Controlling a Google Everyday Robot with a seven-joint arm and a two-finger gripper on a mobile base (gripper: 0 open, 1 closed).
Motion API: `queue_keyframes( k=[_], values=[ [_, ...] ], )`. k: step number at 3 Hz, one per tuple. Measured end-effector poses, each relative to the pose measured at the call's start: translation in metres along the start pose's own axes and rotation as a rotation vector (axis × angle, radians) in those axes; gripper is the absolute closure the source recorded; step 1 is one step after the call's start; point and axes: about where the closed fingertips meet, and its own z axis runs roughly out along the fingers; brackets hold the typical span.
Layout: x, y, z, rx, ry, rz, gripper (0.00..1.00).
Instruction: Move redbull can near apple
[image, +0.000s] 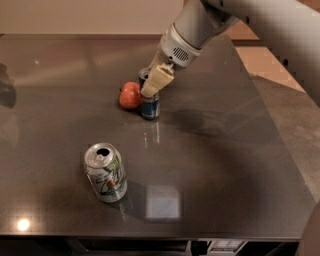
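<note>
Standing upright on the dark table (240, 165), the redbull can (149, 107) sits just beside the apple (130, 96), close enough that they look nearly touching, which is where the task wants it; the gripper (151, 86) reaches down from the upper right with its jaws opening around the can's upper part, one pale finger lying across the front, presumably to let go of the slim can now that it is set; the wider green-print can (106, 174) stands well apart, nearer the front edge
</note>
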Motion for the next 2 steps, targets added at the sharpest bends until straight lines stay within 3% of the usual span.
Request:
queue_keyframes(
  k=[1, 2],
  values=[
    [-0.0009, 0.0004, 0.0016, -0.003, 0.0, -0.001, 0.0],
    [-0.0009, 0.0004, 0.0016, -0.003, 0.0, -0.001, 0.0]
  ],
)
